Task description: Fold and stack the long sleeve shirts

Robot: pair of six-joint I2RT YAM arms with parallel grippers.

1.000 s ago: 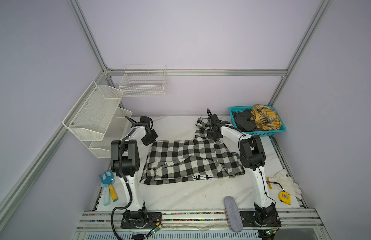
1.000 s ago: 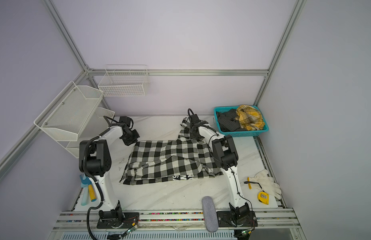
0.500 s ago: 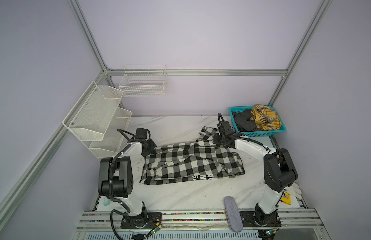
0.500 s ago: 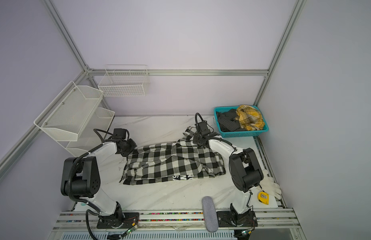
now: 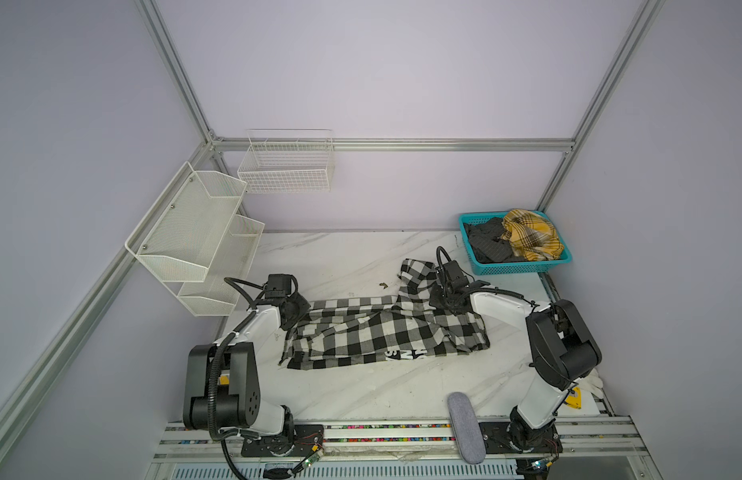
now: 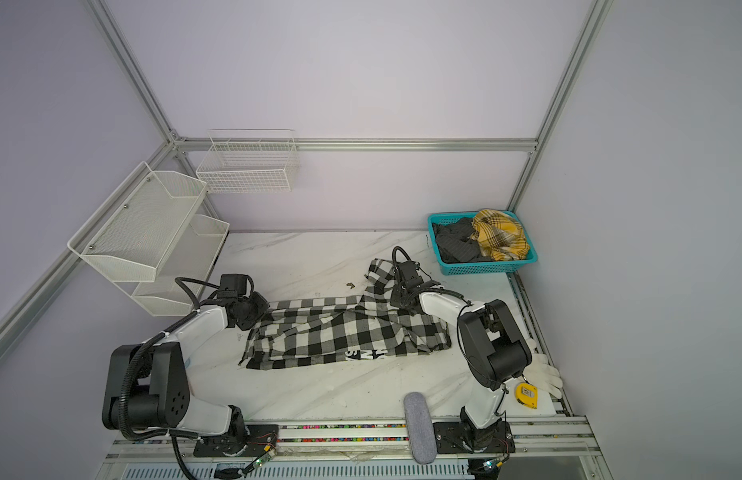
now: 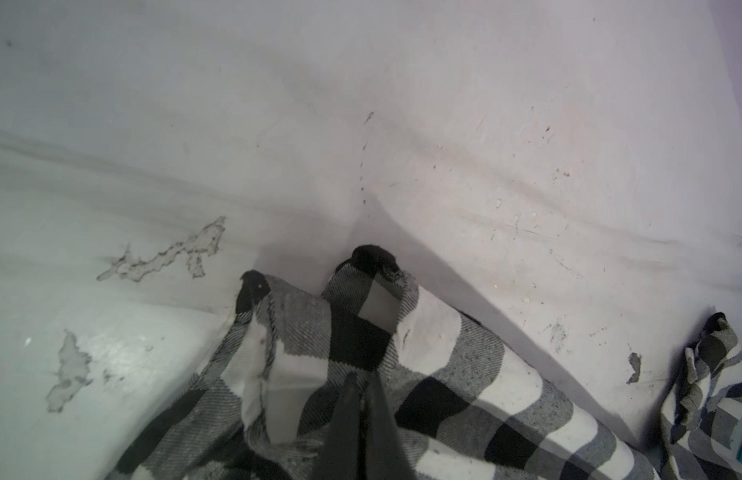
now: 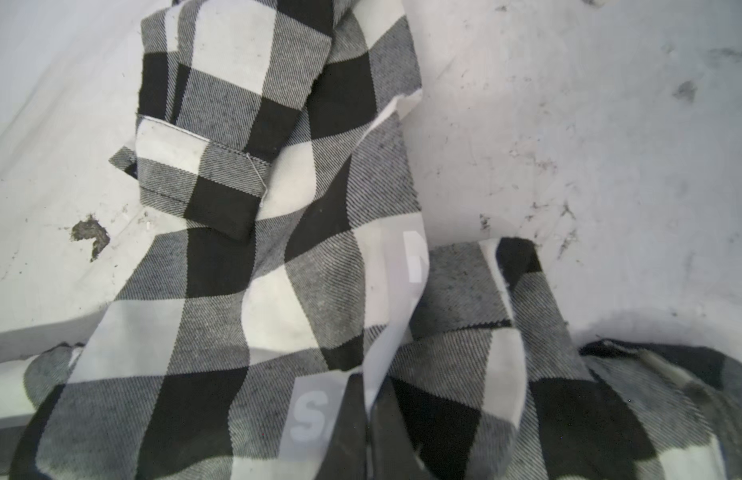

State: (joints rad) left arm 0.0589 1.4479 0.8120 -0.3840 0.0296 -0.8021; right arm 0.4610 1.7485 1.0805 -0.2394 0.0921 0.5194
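The black-and-white checked shirt (image 5: 385, 332) lies rumpled on the bench (image 5: 361, 386), spread between the left jaws and right jaws, both clamped on its edge; a cuffed sleeve trails beyond the right jaws. Further off, yellow plaid shirt (image 5: 531, 235) and dark grey shirt (image 5: 485, 245) sit bunched

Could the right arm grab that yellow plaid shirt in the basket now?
Probably not yet: the right gripper is shut on the checked shirt, though the yellow plaid shirt lies uncovered in the basket nearby.
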